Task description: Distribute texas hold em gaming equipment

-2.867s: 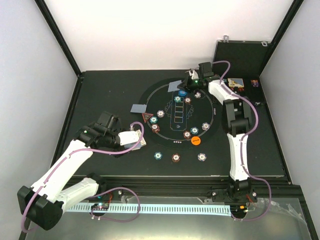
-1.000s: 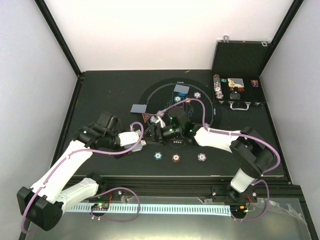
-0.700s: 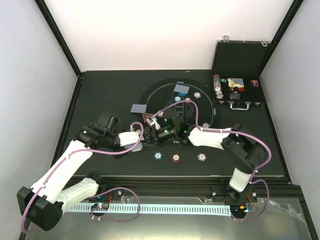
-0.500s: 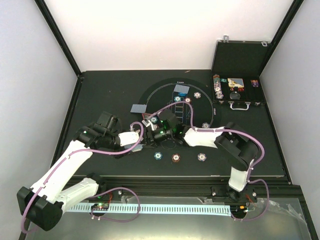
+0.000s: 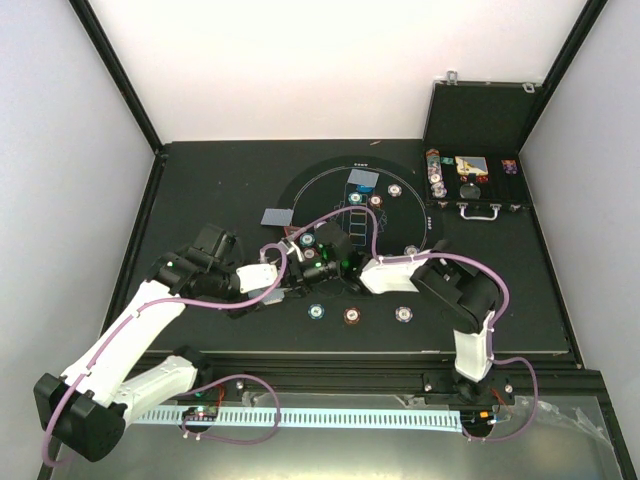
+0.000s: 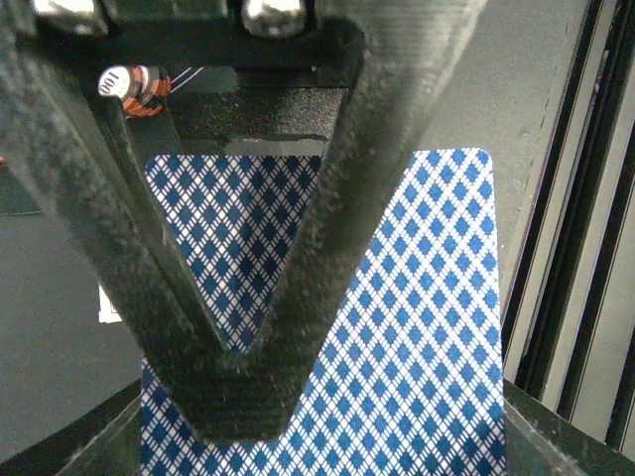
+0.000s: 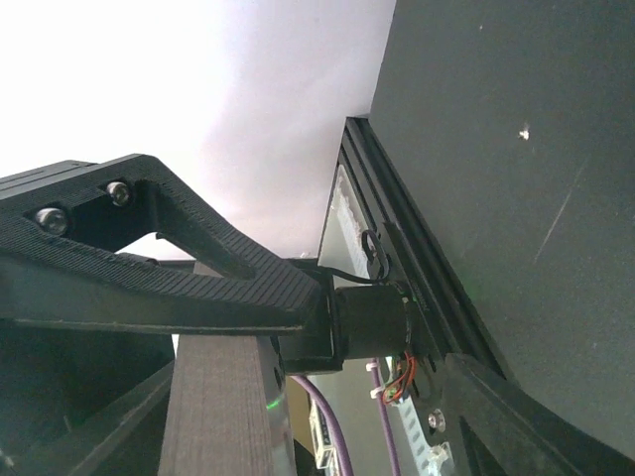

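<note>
My left gripper is shut on a deck of playing cards with blue diamond backs, held low at the mat's near-left rim. The right arm reaches across the mat, and its gripper sits right against the deck. The right wrist view shows a black ribbed finger over a grey slab, so the jaw gap is hidden. Two single cards lie face down at the far and left rim. A green chip, a brown-red chip and a whitish chip sit in a row near the front.
The round black mat fills the table's middle, with more chips on its far side. An open black case holding chips stands at the back right. The right arm's elbow hangs just beyond the mat's right rim.
The right arm has swung from the mat's far side over its middle and leftward, up to the deck in my left gripper. The left arm has stayed put with the deck.
</note>
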You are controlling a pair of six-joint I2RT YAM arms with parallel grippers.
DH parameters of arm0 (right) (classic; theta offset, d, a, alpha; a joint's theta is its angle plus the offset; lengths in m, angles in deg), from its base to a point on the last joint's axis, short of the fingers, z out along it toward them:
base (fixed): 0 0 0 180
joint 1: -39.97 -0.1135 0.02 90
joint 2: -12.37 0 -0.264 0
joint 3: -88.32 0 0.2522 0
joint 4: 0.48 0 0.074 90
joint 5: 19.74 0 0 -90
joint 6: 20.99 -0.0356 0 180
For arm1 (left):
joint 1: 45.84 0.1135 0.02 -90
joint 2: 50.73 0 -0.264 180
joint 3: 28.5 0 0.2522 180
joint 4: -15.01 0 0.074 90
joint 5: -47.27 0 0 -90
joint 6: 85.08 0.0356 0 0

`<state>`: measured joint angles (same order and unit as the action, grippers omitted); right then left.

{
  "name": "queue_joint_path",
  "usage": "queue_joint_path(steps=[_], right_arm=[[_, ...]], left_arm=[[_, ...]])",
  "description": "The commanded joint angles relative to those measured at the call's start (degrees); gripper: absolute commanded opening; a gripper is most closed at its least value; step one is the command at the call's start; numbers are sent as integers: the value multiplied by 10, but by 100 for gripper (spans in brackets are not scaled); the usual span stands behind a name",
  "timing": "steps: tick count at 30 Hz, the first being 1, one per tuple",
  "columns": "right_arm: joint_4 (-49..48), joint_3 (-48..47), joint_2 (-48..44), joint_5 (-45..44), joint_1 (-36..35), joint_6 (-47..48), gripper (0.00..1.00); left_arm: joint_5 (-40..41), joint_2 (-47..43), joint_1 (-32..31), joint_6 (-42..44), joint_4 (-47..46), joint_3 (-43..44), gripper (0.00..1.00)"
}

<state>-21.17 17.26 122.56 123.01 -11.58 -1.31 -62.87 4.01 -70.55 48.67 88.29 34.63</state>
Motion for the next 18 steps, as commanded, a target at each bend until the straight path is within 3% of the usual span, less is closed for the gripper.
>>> queue_joint_path(steps=[1,8,18], right_arm=[[-19,24,-1,-13,20,-8,65],[61,39,-29,-26,32,47,59],[59,80,-56,-31,39,53,49]], left_arm=[[-16,-10,2,-1,2,25,7],[-14,-16,2,1,1,24,7],[-8,-18,2,1,3,23,7]])
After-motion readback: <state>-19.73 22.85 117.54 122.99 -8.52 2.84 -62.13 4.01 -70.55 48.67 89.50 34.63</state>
